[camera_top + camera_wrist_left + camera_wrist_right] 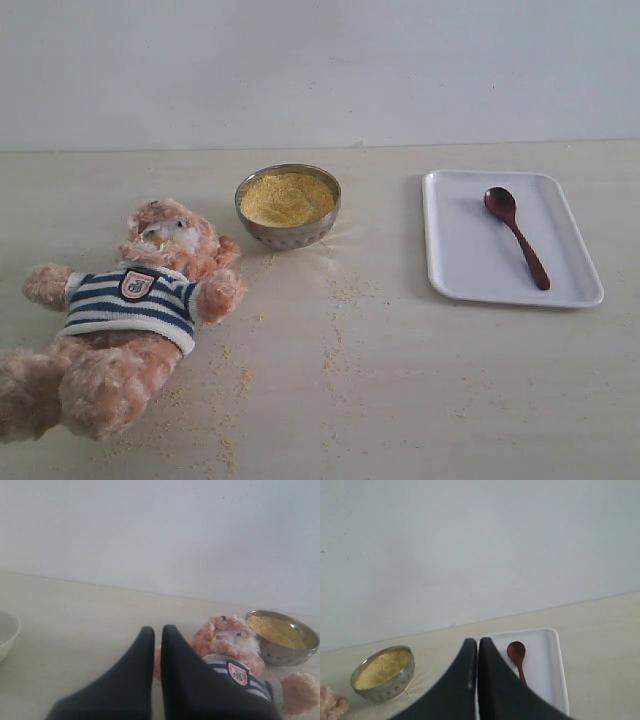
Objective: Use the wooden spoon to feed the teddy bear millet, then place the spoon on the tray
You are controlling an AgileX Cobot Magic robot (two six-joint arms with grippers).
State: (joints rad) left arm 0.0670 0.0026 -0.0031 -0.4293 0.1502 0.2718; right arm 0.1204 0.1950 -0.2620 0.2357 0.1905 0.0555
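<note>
Nearest the exterior camera, loose millet lies scattered in thin trails and specks over the pale desk, thickest beside the one teddy bear. The bear lies on its back at the left of the exterior view, with its two furry legs toward the near edge and its head toward the far side. It has both arms spread, and the crest badge shows on its striped shirt.

Neither arm shows in the exterior view; each wrist view shows one pair of jaws. The left arm's jaws are nearly shut with only a narrow gap between the two black fingers, and they hold nothing. They hang well short of the bear, and the bear's face is well past their tips. The right arm's jaws are closed, finger against finger, and empty. They hang short of the near side of the tray.

Farther back stand two things, well apart. One metal bowl sits just beyond the bear's head, filled nearly to the rim with a level heap of yellow grain. To the right lies one white tray, flat on the desk. The single wooden spoon rests inside the tray, with its oval bowl toward the far side and its handle slanting toward the near right corner.

In the left wrist view, the edge of one white bowl shows at the side away from the metal one. Behind everything rises a plain pale wall.
</note>
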